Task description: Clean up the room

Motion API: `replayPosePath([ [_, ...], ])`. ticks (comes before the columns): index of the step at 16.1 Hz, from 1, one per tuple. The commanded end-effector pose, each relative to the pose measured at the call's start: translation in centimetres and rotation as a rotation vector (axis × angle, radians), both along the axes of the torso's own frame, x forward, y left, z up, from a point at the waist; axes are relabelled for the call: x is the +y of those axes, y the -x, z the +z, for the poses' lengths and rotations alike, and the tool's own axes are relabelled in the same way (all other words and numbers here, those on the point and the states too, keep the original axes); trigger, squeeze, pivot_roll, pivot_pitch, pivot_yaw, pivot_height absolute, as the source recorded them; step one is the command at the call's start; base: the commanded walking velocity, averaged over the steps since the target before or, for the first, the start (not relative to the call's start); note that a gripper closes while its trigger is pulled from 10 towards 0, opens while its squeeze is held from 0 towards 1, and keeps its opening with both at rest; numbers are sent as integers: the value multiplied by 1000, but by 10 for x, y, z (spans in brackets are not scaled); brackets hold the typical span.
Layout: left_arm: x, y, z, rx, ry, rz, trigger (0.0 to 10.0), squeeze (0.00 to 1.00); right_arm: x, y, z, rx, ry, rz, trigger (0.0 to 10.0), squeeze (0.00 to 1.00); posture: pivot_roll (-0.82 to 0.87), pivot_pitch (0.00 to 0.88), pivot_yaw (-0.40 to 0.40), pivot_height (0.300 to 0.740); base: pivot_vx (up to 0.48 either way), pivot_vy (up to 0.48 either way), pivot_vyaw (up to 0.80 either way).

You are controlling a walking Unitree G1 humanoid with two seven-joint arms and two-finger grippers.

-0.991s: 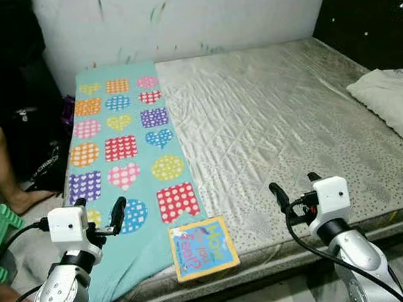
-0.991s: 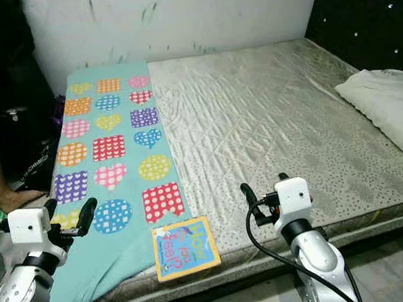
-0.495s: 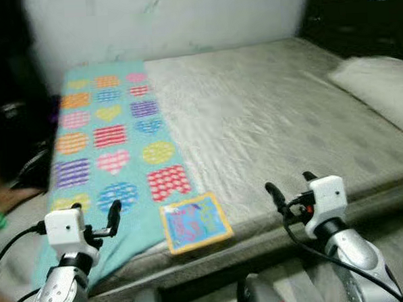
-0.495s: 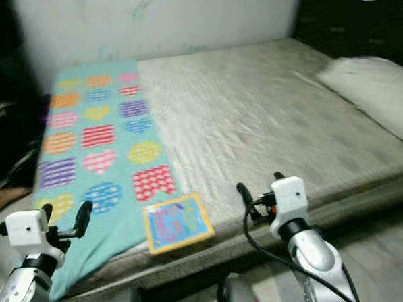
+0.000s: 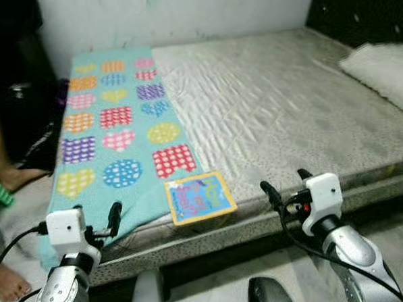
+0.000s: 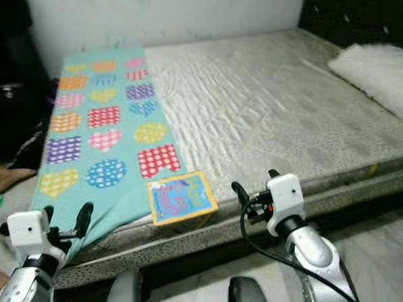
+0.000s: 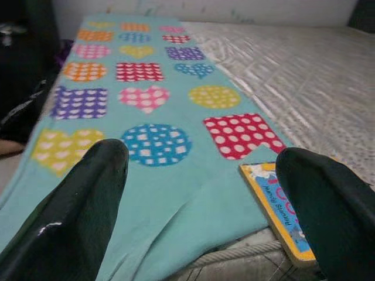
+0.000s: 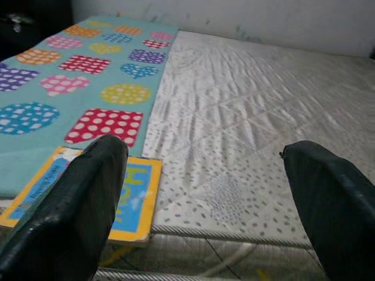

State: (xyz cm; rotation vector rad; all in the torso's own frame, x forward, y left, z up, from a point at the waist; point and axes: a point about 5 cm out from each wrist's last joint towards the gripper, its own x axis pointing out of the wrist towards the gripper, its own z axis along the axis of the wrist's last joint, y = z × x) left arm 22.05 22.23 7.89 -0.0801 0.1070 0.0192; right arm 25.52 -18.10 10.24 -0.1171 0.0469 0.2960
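A wide bed with a grey speckled quilted mattress (image 5: 287, 112) stands against a pale wall. A teal blanket printed with coloured polka-dot hearts, squares and circles (image 5: 113, 135) lies along the robot's left side of the mattress and hangs over the near edge. A thin square picture book with a yellow border and blue cover (image 5: 199, 198) lies flat at the near edge of the mattress, resting partly on the blanket's right margin and partly on the bare mattress. A white pillow (image 5: 383, 70) lies at the far right of the bed.

The left gripper (image 5: 95, 220) is held in front of the bed's near edge, above the hanging blanket, jaws spread apart and empty. The right gripper (image 5: 282, 187) is held level with the mattress edge, to the right of the book and clear of it, jaws likewise parted and empty.

A person's bare leg and foot (image 5: 0, 151) show on the floor at the left of the bed. Two grey rounded shapes at the lower edge of the head views appear to be the robot's own feet, though the view is too cropped to confirm.
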Motion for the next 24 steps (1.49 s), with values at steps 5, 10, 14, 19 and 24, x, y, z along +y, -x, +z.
replayPosePath([
  [5, -2, -2, 3, -13, 7, -16, 10000, 0, 1, 1, 0, 4, 5, 25, 10000, 0, -160, 47, 0, 560, 225, 0, 0],
  [10, -2, -3, 3, -14, 10, -21, 10000, 0, 5, 2, 0, 2, 21, 64, 10000, 0, -157, 52, 1, 560, 463, 0, 144],
  [14, -2, -3, 3, -7, 9, -25, 10000, 0, 6, 2, -1, 6, 23, 72, 10000, 0, -158, 54, 2, 560, 458, 0, 800],
  [19, -2, -4, 1, 5, 14, -5, 10000, 0, 6, 1, -2, 15, 14, 69, 10000, 0, -156, 57, 0, 560, 161, 0, 141],
  [24, -1, -4, 0, 19, 30, 3, 10000, 0, 6, 2, -3, 18, 16, 69, 10000, 0, -155, 58, -2, 560, 0, 0, 0],
])
